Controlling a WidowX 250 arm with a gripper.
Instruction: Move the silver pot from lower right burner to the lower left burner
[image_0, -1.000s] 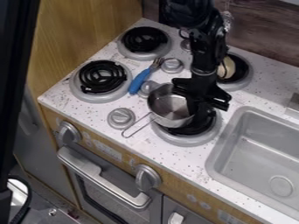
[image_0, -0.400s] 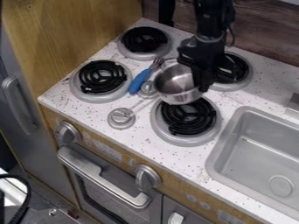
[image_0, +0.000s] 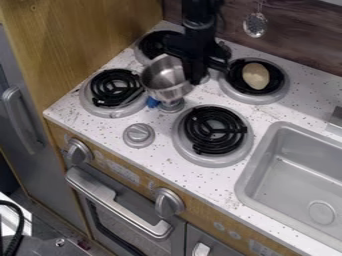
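- Over the left half of the stove top, you have the silver pot (image_0: 165, 88) raised, clear of the burners, with its bowl tilted.
- At the bowl's right side, your gripper (image_0: 195, 76) is clamped onto the silver pot by its wall.
- To the near left, the pot's wire handle (image_0: 135, 95) reaches across the near left burner (image_0: 99, 110), whose coil you can see.
- Just below the bowl, you can spot a control knob (image_0: 172, 105) and a bit of a blue utensil handle (image_0: 152, 102).
- At near right, your near right burner (image_0: 212, 131) has its coil bare.
- On the far right burner (image_0: 264, 98) you have a pale, oval item (image_0: 256, 75).
- To the right is the sink (image_0: 300, 185).
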